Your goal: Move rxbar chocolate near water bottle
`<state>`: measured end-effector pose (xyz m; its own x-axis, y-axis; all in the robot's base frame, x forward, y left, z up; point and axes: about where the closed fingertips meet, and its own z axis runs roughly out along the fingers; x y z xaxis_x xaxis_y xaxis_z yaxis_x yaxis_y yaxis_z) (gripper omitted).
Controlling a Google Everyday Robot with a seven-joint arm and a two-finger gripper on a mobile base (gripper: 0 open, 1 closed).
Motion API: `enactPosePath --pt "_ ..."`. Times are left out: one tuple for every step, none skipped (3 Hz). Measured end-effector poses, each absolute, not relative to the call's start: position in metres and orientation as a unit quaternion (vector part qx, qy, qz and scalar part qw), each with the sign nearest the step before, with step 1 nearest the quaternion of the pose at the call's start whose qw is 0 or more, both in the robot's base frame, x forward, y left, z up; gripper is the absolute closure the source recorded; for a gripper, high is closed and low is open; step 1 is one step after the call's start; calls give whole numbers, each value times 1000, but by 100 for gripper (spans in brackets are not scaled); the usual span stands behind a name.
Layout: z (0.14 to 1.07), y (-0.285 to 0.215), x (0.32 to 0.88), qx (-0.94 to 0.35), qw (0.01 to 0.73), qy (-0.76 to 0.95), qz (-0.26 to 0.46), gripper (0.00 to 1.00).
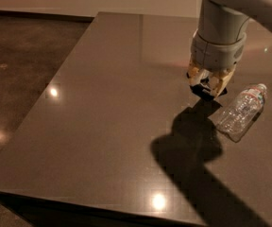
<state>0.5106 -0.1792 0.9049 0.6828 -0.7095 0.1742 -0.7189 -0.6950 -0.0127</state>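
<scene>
While releasing rxbar (210, 94), end effector (207, 84) beside water bottle (241, 111).

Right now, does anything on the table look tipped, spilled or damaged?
Only the water bottle: it lies on its side on the table, looking crinkled. The gripper beside it is releasing the rxbar chocolate; nothing spilled.

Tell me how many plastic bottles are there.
1. The clear crinkled plastic bottle lies on its side at the brown table's right, beside the pincer, which is letting go of a flat black snack bar. The arm could hide others.
</scene>
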Motion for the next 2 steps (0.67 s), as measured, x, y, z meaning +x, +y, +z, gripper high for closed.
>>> enactPosePath --pt "904 -178 509 922 28 -379 81 8" --pt "904 -178 509 923 29 -374 81 0"
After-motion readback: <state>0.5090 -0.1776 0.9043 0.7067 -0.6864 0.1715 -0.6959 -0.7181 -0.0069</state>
